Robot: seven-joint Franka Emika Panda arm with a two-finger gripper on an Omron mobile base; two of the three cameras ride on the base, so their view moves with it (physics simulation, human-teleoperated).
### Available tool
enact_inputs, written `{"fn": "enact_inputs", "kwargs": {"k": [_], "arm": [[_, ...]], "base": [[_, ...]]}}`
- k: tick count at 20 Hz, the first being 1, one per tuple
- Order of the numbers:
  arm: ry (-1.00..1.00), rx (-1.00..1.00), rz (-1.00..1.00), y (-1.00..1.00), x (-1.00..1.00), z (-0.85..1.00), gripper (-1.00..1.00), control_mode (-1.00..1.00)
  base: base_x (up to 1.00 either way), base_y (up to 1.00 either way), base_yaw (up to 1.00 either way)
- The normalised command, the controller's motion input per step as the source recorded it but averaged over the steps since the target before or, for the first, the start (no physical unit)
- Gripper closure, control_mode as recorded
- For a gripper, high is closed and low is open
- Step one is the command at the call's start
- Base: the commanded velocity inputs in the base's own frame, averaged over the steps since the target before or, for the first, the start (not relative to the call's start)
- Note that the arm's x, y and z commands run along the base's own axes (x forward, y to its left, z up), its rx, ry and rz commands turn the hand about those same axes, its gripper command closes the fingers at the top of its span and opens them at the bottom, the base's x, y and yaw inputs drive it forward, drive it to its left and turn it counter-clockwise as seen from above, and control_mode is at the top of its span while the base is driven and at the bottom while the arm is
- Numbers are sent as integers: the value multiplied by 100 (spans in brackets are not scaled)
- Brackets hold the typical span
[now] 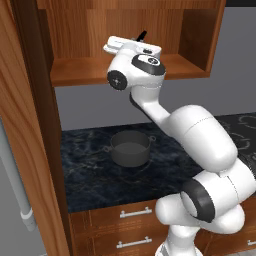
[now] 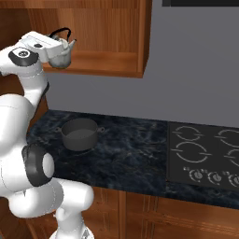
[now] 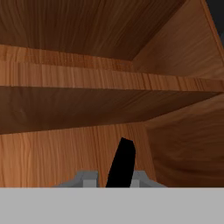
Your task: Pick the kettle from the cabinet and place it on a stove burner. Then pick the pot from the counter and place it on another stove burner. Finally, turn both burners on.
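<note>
- Up at the cabinet's shelf, near its middle, my gripper sits at the kettle, and my own hand covers most of what matters there.
- From the right base view the kettle's grey body hangs just below my hand, over the front edge of the shelf, with the black arched handle and short spout poking out past it; whether the body touches the shelf I cannot tell.
- From the left base view my hand blocks the kettle, save a dark tip above the wrist.
- Along my fingers, the black handle rises between the two grey fingertips, so I am clamped on it; the fingertips are cut off at the bottom, and the contact itself is hard to make out.
- Behind the handle are the wooden back wall, a shelf board crossing above and a side wall on the right.
- Below, the pot stands lidless on the dark marbled counter, toward its back left.
- At the counter's right end lies the black cooktop, its ring burners bare, small knobs along the front edge, its right side cut off.
- A grey wall runs behind, and wooden drawers with silver handles sit under the counter.
</note>
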Motion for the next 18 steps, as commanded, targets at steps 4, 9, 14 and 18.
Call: {"fn": "enact_inputs", "kwargs": {"k": [4, 9, 14, 18], "arm": [[0, 0, 0, -18, -55, 0, 100, -100], [0, 0, 0, -17, -56, 0, 100, -100], [0, 0, 0, -19, -64, 0, 100, -100], [0, 0, 0, -21, -70, -2, 100, -100]], "base": [[0, 0, 0], [0, 0, 0], [0, 0, 0], [0, 0, 0]]}}
